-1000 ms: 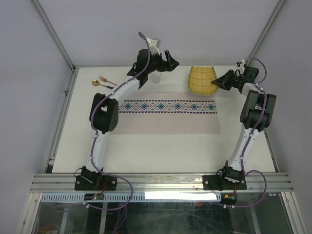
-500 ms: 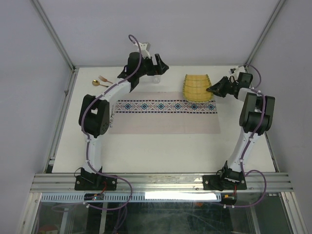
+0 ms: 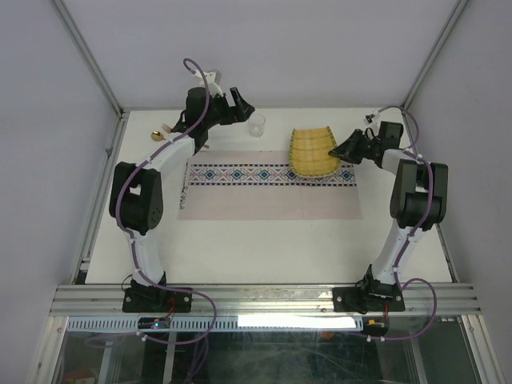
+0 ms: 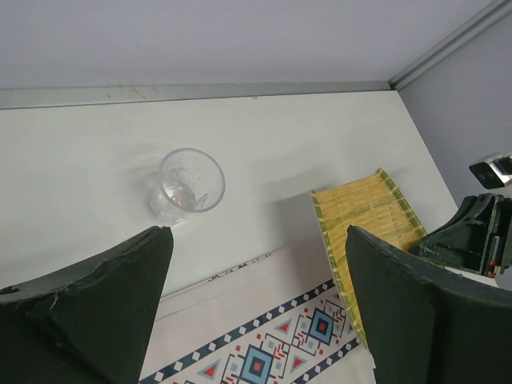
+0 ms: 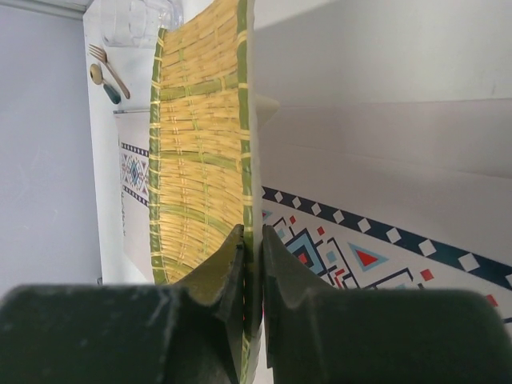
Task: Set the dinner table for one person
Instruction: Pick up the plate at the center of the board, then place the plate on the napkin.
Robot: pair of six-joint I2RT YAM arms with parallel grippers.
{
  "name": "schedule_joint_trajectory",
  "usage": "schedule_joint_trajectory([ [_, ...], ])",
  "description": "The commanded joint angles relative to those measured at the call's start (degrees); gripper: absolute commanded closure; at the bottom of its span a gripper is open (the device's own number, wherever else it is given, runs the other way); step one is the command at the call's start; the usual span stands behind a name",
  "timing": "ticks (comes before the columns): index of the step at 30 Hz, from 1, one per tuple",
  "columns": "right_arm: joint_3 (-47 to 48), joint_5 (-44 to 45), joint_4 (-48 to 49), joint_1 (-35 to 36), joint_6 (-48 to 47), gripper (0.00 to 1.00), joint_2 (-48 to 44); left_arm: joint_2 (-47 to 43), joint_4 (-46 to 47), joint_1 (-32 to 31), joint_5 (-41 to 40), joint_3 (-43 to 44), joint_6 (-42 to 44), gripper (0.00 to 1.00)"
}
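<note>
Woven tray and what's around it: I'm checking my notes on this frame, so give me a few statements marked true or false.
1. The right gripper is shut on the edge of the woven tray. True.
2. The left gripper holds the glass. False: its jaws are wide open and empty, and the glass stands apart from them.
3. The glass stands on the placemat. False: it stands on the bare dinner table, beyond the placemat's far edge.
4. A fork and a spoon lie near the table's far left corner. True.
</note>
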Motion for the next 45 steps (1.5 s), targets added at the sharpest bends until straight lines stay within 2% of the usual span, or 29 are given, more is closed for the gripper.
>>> schedule_joint_trajectory([
  [1, -1.60, -0.14, 3.17, 1.04, -0.96, 1.00, -6.59, -5.06, 4.01, 0.11, -0.29, -1.57, 0.85, 0.07],
  [12, -8.30, 4.32, 3.37, 7.21, -1.52, 1.00, -13.58, -11.48, 7.53, 2.80, -0.74, -11.42, -0.47, 0.04],
  [17, -10.59, 7.20, 3.67, 11.94, -0.89, 1.00, -15.78, -16.00, 7.79, 4.66, -3.36, -17.55, -0.47, 0.01],
  [28, -12.79, 10.84, 6.71, 17.92, 1.70, 1.00, -15.71, -24.10, 6.02, 6.21, -10.47, -27.64, 2.08, 0.01],
  [45, -16.14, 15.64, 16.88, 26.27, 8.07, 1.00, -13.12, -28.95, 5.82, 6.61, -12.38, -32.22, 2.31, 0.01],
])
